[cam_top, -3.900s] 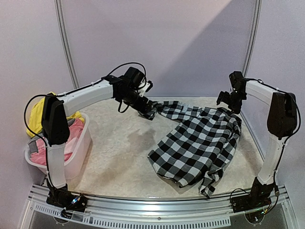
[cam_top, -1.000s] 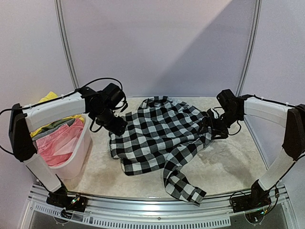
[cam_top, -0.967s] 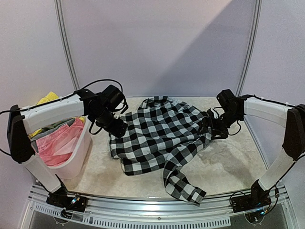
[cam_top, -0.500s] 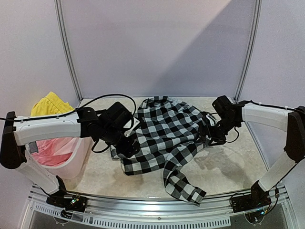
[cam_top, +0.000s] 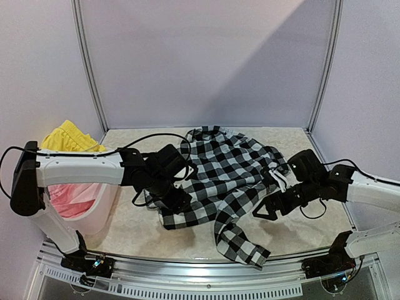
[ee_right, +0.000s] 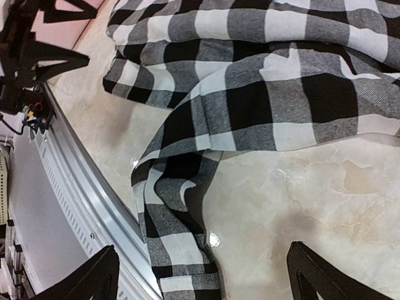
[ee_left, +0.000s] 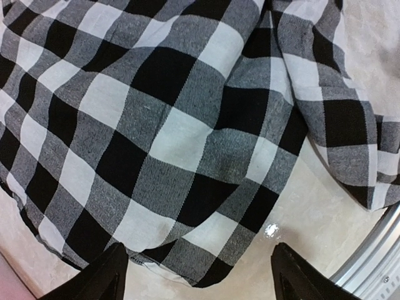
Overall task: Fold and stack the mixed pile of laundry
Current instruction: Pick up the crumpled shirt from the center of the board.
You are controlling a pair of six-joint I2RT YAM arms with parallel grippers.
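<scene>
The black-and-white checked shirt (cam_top: 219, 172) lies spread on the table, with one sleeve (cam_top: 240, 244) trailing toward the front rail. My left gripper (cam_top: 178, 201) hovers open over the shirt's near-left hem (ee_left: 187, 262), one finger on each side of that corner. My right gripper (cam_top: 265, 211) is open low over bare table, just right of the sleeve (ee_right: 178, 231). Neither gripper holds cloth. The rest of the mixed laundry pile sits in the basket: a yellow garment (cam_top: 65, 137) and a pink one (cam_top: 62, 197).
The white plastic basket (cam_top: 94, 215) stands at the table's left edge, partly behind my left arm. A metal rail (cam_top: 219, 275) runs along the front edge, close to the sleeve end (ee_right: 75, 187). Pale walls close in the back and sides.
The shirt, earlier held up between both grippers, now lies flat. My left gripper has moved from its left edge to the near hem. My right gripper has left the right edge and come nearer.
</scene>
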